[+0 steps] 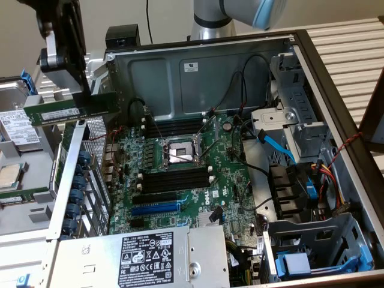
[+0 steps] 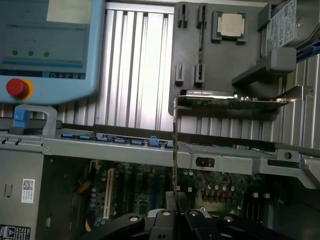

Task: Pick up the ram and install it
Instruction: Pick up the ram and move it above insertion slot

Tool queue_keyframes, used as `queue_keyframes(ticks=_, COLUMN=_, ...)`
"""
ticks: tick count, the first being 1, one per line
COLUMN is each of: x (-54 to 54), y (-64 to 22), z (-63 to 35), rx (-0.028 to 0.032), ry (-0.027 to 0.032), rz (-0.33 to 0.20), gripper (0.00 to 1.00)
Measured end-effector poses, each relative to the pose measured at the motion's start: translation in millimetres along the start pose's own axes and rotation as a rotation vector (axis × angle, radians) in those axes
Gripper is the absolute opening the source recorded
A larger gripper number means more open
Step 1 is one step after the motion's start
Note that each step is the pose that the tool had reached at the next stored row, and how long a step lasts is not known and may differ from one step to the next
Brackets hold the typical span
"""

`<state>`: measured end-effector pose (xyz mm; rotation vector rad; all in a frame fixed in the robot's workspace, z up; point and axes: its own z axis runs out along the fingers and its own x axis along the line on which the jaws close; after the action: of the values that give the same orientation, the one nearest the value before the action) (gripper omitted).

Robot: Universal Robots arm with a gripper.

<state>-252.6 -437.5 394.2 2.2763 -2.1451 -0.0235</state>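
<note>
At the exterior view's left, above the case wall, the gripper point(image 1: 89, 99) pinches the ram point(image 1: 60, 113) between its jaws. It is picked up but not yet installed. Rightward, the open case point(image 1: 198, 66) holds the motherboard point(image 1: 231, 174). Its black slots point(image 1: 174, 180) look empty, though they sit in shadow.

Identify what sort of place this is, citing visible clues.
Probably a robotics lab bench for PC assembly: an open computer case with bare motherboard, a teach pendant, and an end effector holding the ram.
</note>
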Motion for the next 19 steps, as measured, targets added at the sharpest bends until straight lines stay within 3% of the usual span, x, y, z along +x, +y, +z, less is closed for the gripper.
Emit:
queue_keyframes(ticks=7, x=1.0, y=-16.6, z=-0.4, rx=0.0000, ry=0.0005, rz=0.000, gripper=0.13)
queue_keyframes(ticks=19, x=3.2, y=-53.8, z=-1.1, rx=0.0000, ry=0.0006, rz=-0.002, gripper=0.13)
